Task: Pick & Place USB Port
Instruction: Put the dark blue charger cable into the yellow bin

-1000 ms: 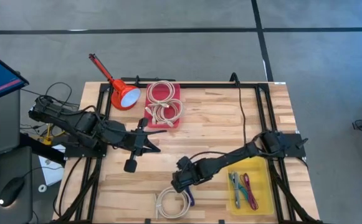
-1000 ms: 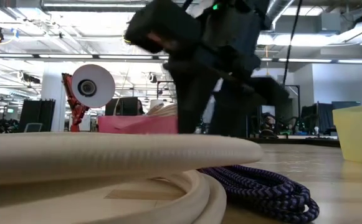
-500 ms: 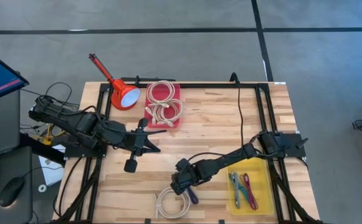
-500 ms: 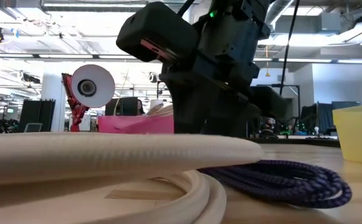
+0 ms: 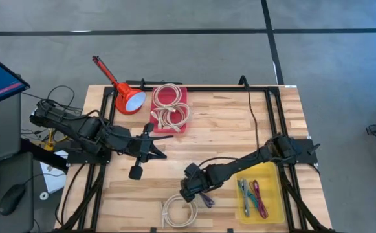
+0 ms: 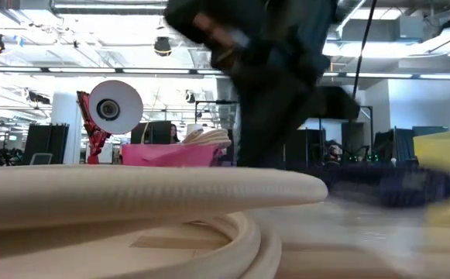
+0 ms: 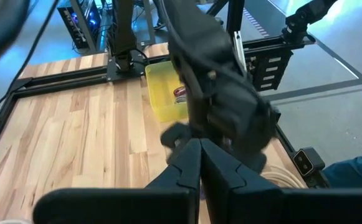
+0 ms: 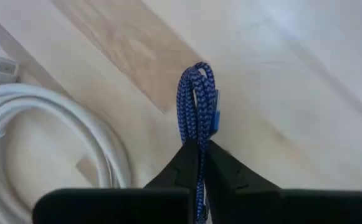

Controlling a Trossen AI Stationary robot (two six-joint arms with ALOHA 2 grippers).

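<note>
Left gripper (image 5: 150,138) parked over the left half of the wooden surface (image 5: 220,123), fingers (image 7: 190,168) pressed together on nothing. Just beyond it, near the far edge: red lamp (image 5: 124,96) and pink tray (image 5: 171,107) holding pale coiled cables. Toward the middle, at the near edge: white coiled cable (image 5: 176,211) lying flat. Just beside that coil, right gripper (image 5: 194,192) low over the boards, fingers (image 8: 184,162) pinched tight on a blue braided USB cable (image 8: 198,102), its folded loop held off the wood, blue connector showing at the side. Further right, yellow bin (image 5: 260,192) with a few small cables inside, near the right arm's base.
</note>
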